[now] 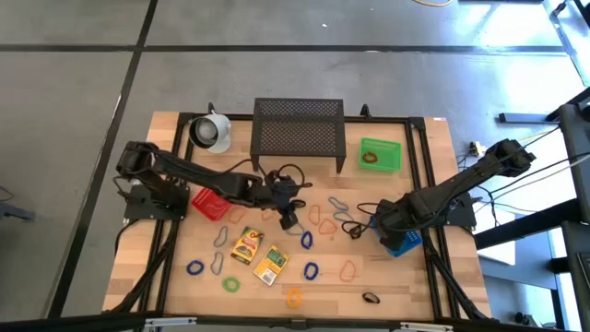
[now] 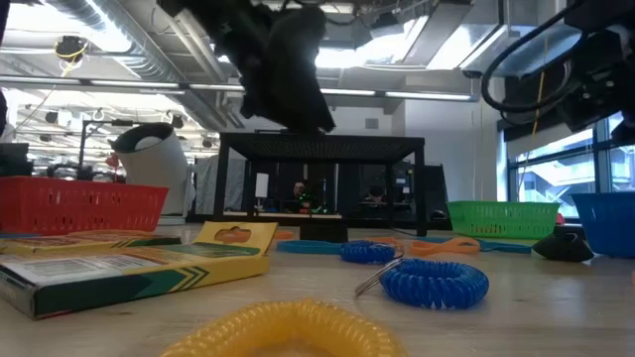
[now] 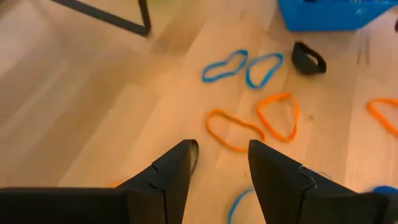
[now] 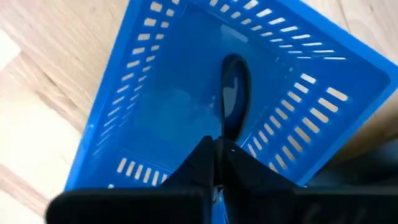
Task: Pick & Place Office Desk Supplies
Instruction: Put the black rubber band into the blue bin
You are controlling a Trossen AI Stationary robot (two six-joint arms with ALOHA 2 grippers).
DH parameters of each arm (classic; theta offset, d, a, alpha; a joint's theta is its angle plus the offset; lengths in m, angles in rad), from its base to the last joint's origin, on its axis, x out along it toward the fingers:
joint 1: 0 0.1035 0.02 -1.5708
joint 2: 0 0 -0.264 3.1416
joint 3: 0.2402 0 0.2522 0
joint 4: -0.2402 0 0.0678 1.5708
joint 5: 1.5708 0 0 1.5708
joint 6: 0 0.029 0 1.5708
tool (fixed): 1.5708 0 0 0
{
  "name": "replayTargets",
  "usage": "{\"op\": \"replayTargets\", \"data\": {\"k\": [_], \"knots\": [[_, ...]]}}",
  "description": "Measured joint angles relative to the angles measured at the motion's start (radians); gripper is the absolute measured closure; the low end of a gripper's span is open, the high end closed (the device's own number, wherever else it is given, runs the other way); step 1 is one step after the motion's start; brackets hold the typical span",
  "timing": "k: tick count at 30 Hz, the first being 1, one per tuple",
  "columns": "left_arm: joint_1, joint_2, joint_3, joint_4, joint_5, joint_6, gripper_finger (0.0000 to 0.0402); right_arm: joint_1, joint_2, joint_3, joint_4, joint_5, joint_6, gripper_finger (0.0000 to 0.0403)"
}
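Right claw (image 4: 217, 146), pinched on a black loop (image 4: 233, 93), hangs over the blue bin (image 4: 149, 112) — ready to drop; left claw (image 3: 221, 165), open, hovers above orange loops (image 3: 233, 129).

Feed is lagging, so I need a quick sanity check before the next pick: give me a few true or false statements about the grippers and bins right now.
1. The right gripper is shut above the blue plastic bin. True.
2. The left gripper is shut. False: it is open, empty, above the wooden table.
3. The green plastic bin holds a dark loop. True.
4. The white mug stands in the red plastic bin. False: it stands apart.
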Motion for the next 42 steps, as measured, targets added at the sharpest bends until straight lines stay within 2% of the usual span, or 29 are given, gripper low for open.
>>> {"op": "replayTargets", "data": {"k": [6,14,23,27,30,36,39,42], "knots": [[0.000,0.056,0.000,0.002,0.021,-0.052,0.0247,0.000,0.000,0.000,0.007,0.000,0.015,0.0374],[0.001,0.099,0.000,0.003,0.023,-0.043,0.0247,0.000,0.000,0.000,0.009,0.002,0.015,0.0300],[0.009,0.149,0.000,0.021,0.017,0.158,0.0247,0.000,-0.001,0.000,0.009,0.003,0.016,0.0205],[0.029,0.195,0.000,0.058,0.048,0.228,0.0247,0.000,-0.001,0.000,0.009,-0.008,0.024,0.0178],[0.043,0.241,0.000,0.079,0.092,0.267,0.0247,0.000,-0.001,0.000,0.009,-0.024,0.026,0.0171],[0.059,0.295,0.004,0.089,0.106,0.263,0.0249,-0.001,-0.001,0.001,0.010,-0.036,0.043,0.0178],[0.061,0.301,0.005,0.092,0.132,0.263,0.0267,-0.001,-0.001,0.001,0.010,-0.063,0.045,0.0186],[0.060,0.299,0.004,0.093,0.134,0.263,0.0305,-0.001,-0.001,0.004,0.008,-0.076,0.062,0.0196]]}}
